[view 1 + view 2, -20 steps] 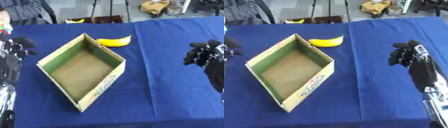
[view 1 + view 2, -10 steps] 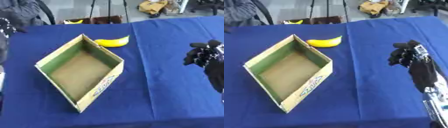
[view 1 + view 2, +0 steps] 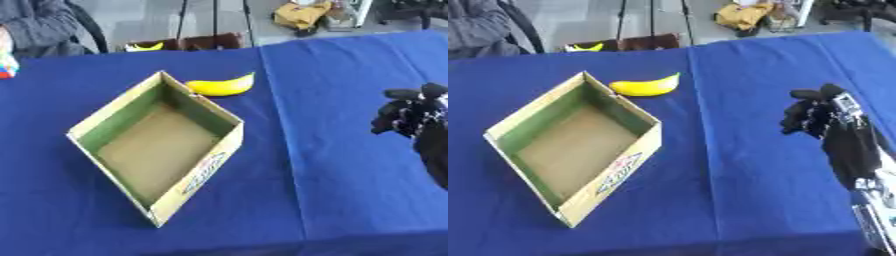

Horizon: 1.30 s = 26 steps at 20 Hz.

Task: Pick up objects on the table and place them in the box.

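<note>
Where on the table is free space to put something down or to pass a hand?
Bare blue cloth lies between the box and the right hand, and along the near edge. The far side is tight: the banana lies against the box's far corner.

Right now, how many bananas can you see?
2. One banana lies on the blue table beside the box's far corner. Another banana sits beyond the table's far edge, partly hidden.

The right hand (image 3: 820, 112) is showing as black all over, with knobbly jointed fingers (image 3: 805, 94), a small pale plate behind them, and a silver forearm section below.
</note>
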Each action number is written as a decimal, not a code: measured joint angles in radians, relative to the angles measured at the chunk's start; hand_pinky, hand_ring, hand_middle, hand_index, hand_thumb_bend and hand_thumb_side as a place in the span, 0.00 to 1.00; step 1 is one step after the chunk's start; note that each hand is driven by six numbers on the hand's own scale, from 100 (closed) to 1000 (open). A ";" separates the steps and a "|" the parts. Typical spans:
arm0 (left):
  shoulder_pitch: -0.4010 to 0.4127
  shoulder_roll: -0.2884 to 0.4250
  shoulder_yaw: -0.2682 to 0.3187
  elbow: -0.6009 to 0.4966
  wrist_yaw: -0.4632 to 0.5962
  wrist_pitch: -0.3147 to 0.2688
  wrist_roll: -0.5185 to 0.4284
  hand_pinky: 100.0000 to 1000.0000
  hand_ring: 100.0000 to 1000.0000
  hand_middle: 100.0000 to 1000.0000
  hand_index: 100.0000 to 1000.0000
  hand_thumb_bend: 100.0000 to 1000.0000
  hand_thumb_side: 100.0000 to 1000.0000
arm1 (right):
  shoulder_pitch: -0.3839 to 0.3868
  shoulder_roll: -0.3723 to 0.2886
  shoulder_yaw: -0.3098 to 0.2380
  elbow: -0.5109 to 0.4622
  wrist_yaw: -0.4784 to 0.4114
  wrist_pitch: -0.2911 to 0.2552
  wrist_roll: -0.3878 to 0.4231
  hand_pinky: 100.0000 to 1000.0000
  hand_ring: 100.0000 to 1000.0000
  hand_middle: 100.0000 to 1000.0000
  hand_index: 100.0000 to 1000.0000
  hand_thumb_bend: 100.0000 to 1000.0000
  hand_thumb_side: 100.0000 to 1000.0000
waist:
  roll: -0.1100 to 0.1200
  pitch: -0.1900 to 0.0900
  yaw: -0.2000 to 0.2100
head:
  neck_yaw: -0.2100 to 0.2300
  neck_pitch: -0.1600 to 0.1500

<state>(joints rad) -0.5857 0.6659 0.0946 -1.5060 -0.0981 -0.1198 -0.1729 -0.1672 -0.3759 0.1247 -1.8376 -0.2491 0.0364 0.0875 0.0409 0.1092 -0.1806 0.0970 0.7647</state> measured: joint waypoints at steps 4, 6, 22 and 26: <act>-0.088 0.028 -0.052 0.147 -0.145 -0.067 -0.077 0.54 0.61 0.57 0.68 0.14 0.78 | 0.000 -0.005 0.006 0.000 0.000 0.002 0.006 0.52 0.52 0.50 0.74 0.00 1.00 | 0.008 -0.004 -0.021 | 0.010 0.000; -0.131 0.032 -0.078 0.225 -0.227 -0.105 -0.106 0.54 0.61 0.57 0.68 0.15 0.74 | -0.003 -0.009 0.012 0.000 0.000 0.003 0.010 0.52 0.52 0.50 0.74 0.00 1.00 | 0.015 -0.005 -0.037 | 0.016 0.000; -0.322 -0.167 -0.130 0.601 -0.769 -0.277 -0.097 0.51 0.55 0.51 0.65 0.18 0.54 | -0.045 -0.025 0.049 0.000 0.000 0.013 0.050 0.51 0.52 0.49 0.74 0.00 1.00 | 0.047 0.009 -0.143 | 0.096 0.000; -0.331 -0.225 -0.125 0.641 -0.872 -0.270 -0.069 0.51 0.52 0.50 0.64 0.23 0.49 | -0.054 -0.025 0.057 0.000 0.000 0.017 0.058 0.51 0.52 0.49 0.74 0.00 1.00 | 0.051 0.017 -0.158 | 0.118 0.000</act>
<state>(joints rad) -0.9162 0.4410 -0.0301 -0.8649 -0.9696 -0.3899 -0.2421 -0.2208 -0.4008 0.1815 -1.8379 -0.2491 0.0532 0.1450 0.0921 0.1257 -0.3388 0.2149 0.7647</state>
